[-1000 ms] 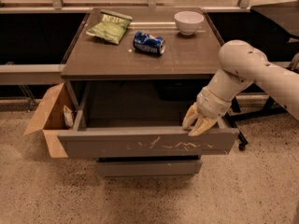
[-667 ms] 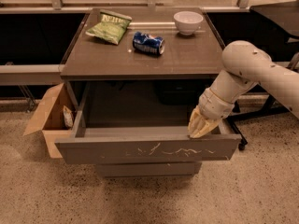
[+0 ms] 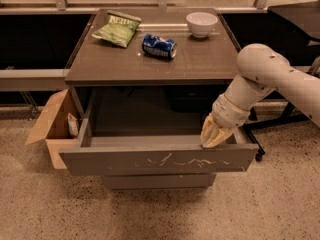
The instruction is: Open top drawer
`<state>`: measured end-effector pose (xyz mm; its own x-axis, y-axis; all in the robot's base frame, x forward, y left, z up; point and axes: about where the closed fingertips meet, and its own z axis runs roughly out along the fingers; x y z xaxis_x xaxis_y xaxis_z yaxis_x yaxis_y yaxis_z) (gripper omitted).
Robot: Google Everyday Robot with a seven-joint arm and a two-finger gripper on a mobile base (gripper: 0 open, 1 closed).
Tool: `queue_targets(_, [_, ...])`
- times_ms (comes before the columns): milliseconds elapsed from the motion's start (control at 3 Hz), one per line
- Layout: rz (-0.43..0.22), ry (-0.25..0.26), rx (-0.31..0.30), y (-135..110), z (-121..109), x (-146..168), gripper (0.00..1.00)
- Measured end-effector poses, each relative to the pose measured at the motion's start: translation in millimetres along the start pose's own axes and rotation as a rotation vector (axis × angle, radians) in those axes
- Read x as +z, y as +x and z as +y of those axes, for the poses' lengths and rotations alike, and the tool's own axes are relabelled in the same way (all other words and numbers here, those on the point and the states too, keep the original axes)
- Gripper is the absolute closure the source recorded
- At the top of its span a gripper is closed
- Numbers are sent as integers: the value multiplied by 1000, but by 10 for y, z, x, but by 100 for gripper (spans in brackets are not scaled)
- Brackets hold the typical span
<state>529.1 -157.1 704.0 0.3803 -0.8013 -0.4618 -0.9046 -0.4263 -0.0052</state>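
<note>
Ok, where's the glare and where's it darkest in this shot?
Camera view: glare streaks the tabletop near the white bowl; the top drawer is shadowed inside, beneath it; the gripper, at the drawer front's right rim, is well lit.

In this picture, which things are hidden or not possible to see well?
Camera view, all items:
1. The gripper, at the right of the top drawer's front edge: its grip is hidden by its own body.
2. The lower drawers: mostly covered by the top drawer's front.
3. The arm: cut off by the right edge.
</note>
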Motion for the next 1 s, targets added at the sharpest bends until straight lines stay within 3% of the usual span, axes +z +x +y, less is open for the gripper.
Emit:
queue_targets(667, [-13,17,-10,33,8,-125,11])
queue_targets(1000, [-27,60,-14,95,44,-418,0])
